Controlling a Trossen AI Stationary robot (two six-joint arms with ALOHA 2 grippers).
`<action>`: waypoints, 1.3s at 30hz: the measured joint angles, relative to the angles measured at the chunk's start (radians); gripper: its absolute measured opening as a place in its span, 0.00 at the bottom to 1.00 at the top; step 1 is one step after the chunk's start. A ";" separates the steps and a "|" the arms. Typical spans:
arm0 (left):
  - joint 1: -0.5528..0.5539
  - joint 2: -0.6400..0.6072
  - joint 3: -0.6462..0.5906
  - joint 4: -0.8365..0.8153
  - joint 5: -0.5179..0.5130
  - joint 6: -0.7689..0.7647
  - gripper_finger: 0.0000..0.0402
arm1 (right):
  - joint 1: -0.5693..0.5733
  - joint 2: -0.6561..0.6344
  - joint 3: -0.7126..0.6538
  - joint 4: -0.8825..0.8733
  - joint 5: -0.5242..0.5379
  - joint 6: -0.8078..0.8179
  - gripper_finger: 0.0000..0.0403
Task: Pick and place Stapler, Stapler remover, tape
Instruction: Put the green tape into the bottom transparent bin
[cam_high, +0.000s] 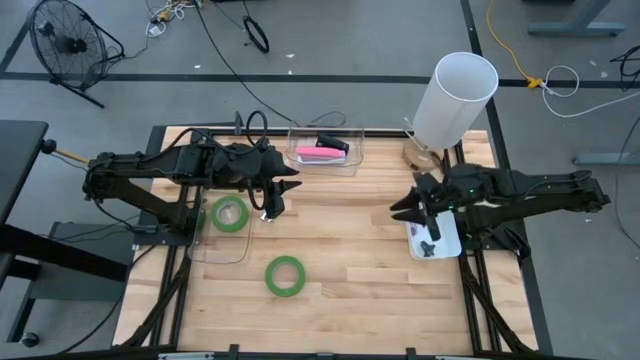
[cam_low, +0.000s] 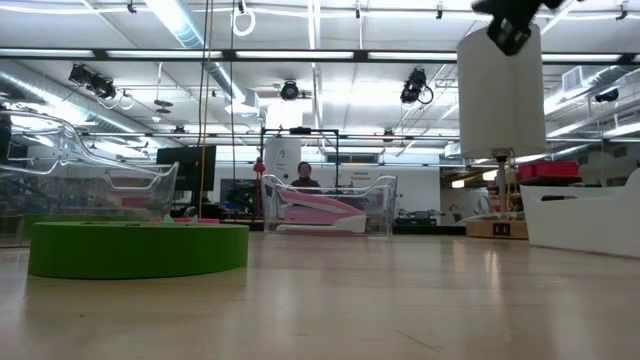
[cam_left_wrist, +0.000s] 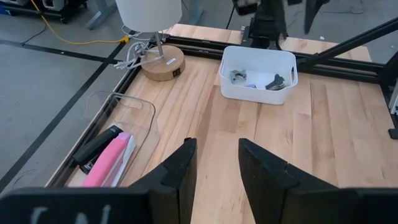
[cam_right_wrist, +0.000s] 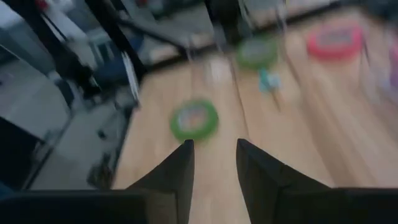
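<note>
A pink and black stapler (cam_high: 322, 152) lies in a clear container (cam_high: 350, 160) at the table's far side. One green tape roll (cam_high: 230, 213) lies in a clear tray (cam_high: 215, 248) at the left. A second green roll (cam_high: 285, 275) lies flat on the table. A pink-red ring (cam_right_wrist: 336, 38) shows blurred in the right wrist view. Stapler removers (cam_left_wrist: 277, 81) lie in a white bin (cam_high: 445, 245) at the right. My left gripper (cam_high: 275, 200) is open and empty above the table beside the tray. My right gripper (cam_high: 400, 207) is open and empty left of the bin.
A white lamp (cam_high: 455, 95) on a round wooden base (cam_left_wrist: 163, 62) stands at the far right corner. Bare wood lies between the two grippers and toward the near edge. A person (cam_low: 304, 176) shows far off in the room behind.
</note>
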 joint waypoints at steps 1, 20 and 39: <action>0.000 0.000 0.000 0.000 0.000 0.000 0.30 | 0.000 0.000 0.000 0.040 0.000 -0.016 0.30; 0.000 0.000 0.000 -0.002 -0.006 -0.018 0.30 | 0.000 0.000 0.000 0.284 0.258 -0.145 0.39; 0.011 0.140 -0.002 -0.125 0.024 -0.080 0.60 | -0.019 0.011 0.001 0.212 0.297 -0.182 0.61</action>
